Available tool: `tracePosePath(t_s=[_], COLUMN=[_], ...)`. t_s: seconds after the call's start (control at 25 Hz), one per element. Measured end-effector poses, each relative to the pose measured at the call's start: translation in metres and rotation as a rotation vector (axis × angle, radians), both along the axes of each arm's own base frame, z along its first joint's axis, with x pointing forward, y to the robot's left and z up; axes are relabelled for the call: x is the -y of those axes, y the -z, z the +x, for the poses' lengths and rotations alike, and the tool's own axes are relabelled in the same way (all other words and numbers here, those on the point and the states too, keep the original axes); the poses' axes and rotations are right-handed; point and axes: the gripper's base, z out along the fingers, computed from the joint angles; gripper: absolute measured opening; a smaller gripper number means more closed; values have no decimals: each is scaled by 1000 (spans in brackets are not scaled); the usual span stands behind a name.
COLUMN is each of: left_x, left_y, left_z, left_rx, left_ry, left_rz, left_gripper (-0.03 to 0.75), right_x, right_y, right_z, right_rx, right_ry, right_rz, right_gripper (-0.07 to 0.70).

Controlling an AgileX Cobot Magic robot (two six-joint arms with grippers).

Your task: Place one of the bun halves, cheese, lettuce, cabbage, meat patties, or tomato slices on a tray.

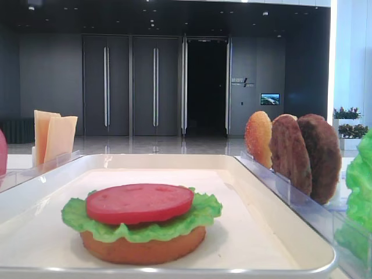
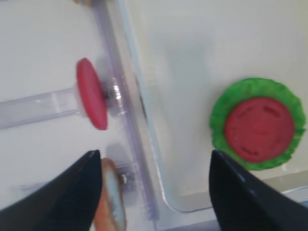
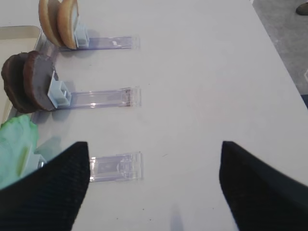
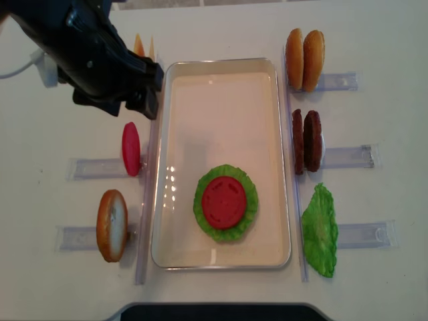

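On the cream tray [image 4: 221, 100] sits a stack of a bun half [image 1: 145, 247], lettuce [image 4: 231, 227] and a tomato slice [image 4: 224, 202]. My left gripper [image 2: 154, 154] hovers open and empty over the tray's left rim, behind a spare tomato slice [image 2: 91, 98] upright in its rack. A bun half [image 2: 113, 202] stands at the front left. My left arm [image 4: 100, 60] is at the back left. My right gripper [image 3: 155, 144] is open and empty above bare table, right of the loose lettuce [image 3: 14, 144].
Clear racks flank the tray. The right side holds two bun halves [image 4: 304, 59], two meat patties [image 4: 305, 140] and a lettuce leaf [image 4: 319, 231]. Cheese slices [image 4: 144, 45] stand at the back left and a bun half [image 4: 112, 225] at the front left.
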Motion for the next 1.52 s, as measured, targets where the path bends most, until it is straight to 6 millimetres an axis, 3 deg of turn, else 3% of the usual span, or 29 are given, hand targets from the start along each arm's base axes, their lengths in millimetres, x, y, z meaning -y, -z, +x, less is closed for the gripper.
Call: tracePosePath(t_s=[0.2, 0.52, 0.84, 1.52], left_x=[-23, -79, -114, -121], left_y=[0, 1, 1, -1], left_z=[8, 25, 30, 29], left_rx=[-7, -29, -35, -30], left_ry=[-62, -189, -229, -169], left_rz=[69, 53, 62, 86], left_gripper=[528, 528, 528, 528], right_x=[0, 0, 0, 0], right_y=[0, 0, 0, 0], right_z=[0, 0, 0, 0], right_rx=[0, 0, 0, 0], right_ry=[0, 0, 0, 0], right_rz=[0, 0, 0, 0], right_gripper=[556, 556, 556, 556])
